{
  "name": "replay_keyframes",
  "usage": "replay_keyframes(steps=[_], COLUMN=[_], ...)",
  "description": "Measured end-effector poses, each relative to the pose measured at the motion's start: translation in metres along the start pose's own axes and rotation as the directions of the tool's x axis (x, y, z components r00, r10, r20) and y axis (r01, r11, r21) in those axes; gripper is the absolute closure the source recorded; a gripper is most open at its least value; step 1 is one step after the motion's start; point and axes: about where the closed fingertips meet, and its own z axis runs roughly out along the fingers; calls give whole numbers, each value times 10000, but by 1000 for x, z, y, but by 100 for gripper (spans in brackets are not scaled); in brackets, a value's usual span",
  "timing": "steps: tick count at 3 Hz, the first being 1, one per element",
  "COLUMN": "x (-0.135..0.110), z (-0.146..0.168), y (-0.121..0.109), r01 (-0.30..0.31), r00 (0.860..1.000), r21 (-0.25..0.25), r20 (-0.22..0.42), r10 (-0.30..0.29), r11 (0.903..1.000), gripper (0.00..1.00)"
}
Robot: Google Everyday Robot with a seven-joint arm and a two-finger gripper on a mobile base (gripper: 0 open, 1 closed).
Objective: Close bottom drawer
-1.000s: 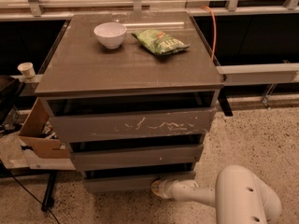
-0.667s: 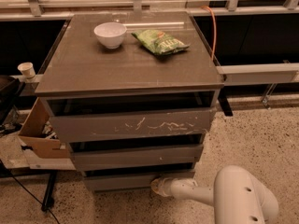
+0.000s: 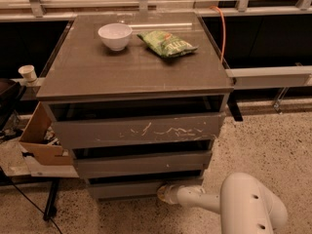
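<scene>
The bottom drawer (image 3: 126,189) is the lowest of three grey-brown fronts in the cabinet. Its low plain front stands slightly out, with a dark gap above it. The middle front (image 3: 141,164) and the tall scratched top front (image 3: 139,129) sit above it, each pulled out a little. My white arm (image 3: 243,206) reaches in from the lower right. My gripper (image 3: 163,193) is at the right end of the bottom drawer's front, touching or very near it.
A white bowl (image 3: 115,35) and a green snack bag (image 3: 166,43) lie on the cabinet top (image 3: 131,69). A cardboard box (image 3: 41,140) stands at the cabinet's left. A paper cup (image 3: 28,73) sits at far left. Speckled floor (image 3: 263,145) lies to the right.
The arm and gripper have shifted slightly toward the bottom drawer's front. The bottom drawer's front has moved in slightly.
</scene>
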Motion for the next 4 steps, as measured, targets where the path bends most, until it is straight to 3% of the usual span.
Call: replay_keyframes(steps=[1, 2, 3, 4], x=[-4, -15, -31, -36], z=[-25, -61, -117, -128], y=[5, 12, 44, 61], r01=[-318, -663, -1731, -1819], r00=[9995, 9978, 9847, 9830], r21=[-548, -1311, -2448, -2883], r20=[-69, -139, -236, -277], r10=[315, 650, 1726, 1817], r11=[9980, 9891, 9540, 9401], gripper=[100, 100, 100, 84])
